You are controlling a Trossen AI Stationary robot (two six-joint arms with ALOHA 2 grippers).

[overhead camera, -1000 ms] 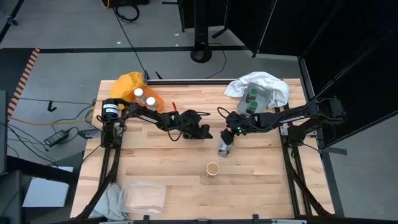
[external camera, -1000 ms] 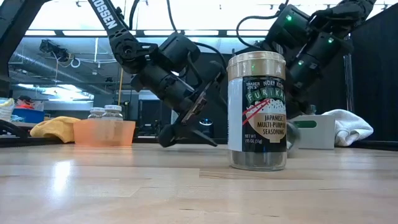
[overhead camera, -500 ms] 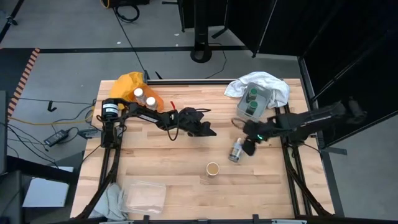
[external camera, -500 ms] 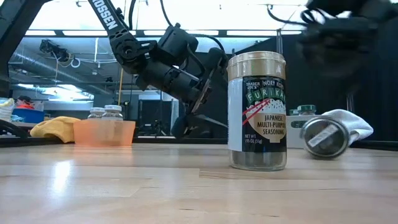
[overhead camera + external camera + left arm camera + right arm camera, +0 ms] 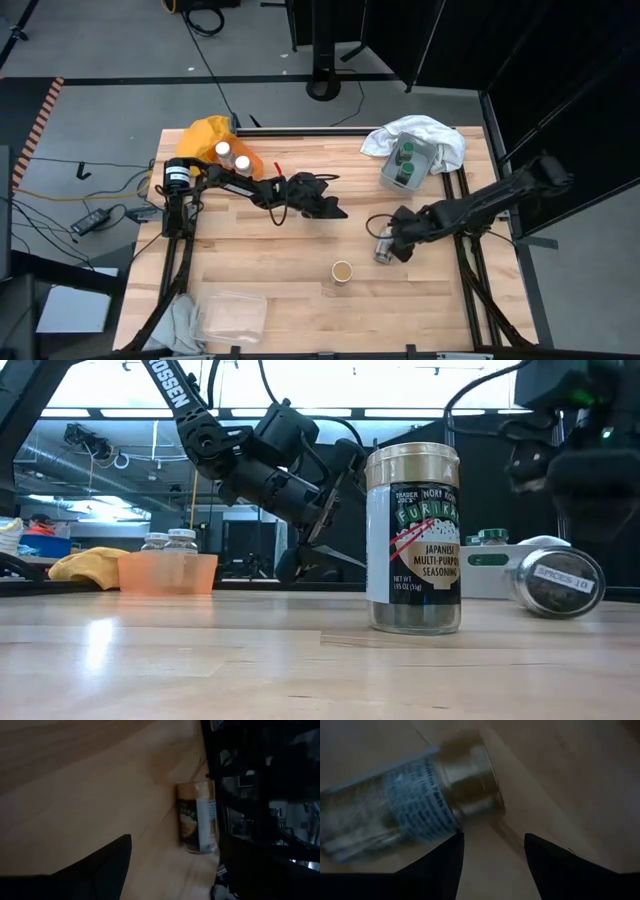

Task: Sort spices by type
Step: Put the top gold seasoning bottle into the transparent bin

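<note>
One tan-lidded spice jar point(image 5: 342, 271) stands upright near the table's middle-near area and fills the low view point(image 5: 413, 538). The second tan-lidded jar point(image 5: 383, 248) lies on its side on the wood point(image 5: 555, 582), its lid toward the low camera. My right gripper point(image 5: 394, 244) hovers just over it, open, fingers short of the jar point(image 5: 492, 837). Two white-lidded jars point(image 5: 232, 153) stand in the orange tray, and two green-lidded jars point(image 5: 404, 163) in the grey tray. My left gripper point(image 5: 333, 208) hangs open above the table's middle point(image 5: 335, 530).
The orange tray point(image 5: 250, 165) sits at the far left beside a yellow cloth point(image 5: 203, 133). The grey tray point(image 5: 388, 178) lies against a white cloth point(image 5: 425, 133) at the far right. A clear tray point(image 5: 235, 315) and a grey rag point(image 5: 180, 322) occupy the near-left corner.
My right gripper has swung from the table's middle toward the right edge, then come down near the lying jar. That tan-lidded jar has shifted toward the right and near edge and now lies on its side in the open. My left gripper has risen a little.
</note>
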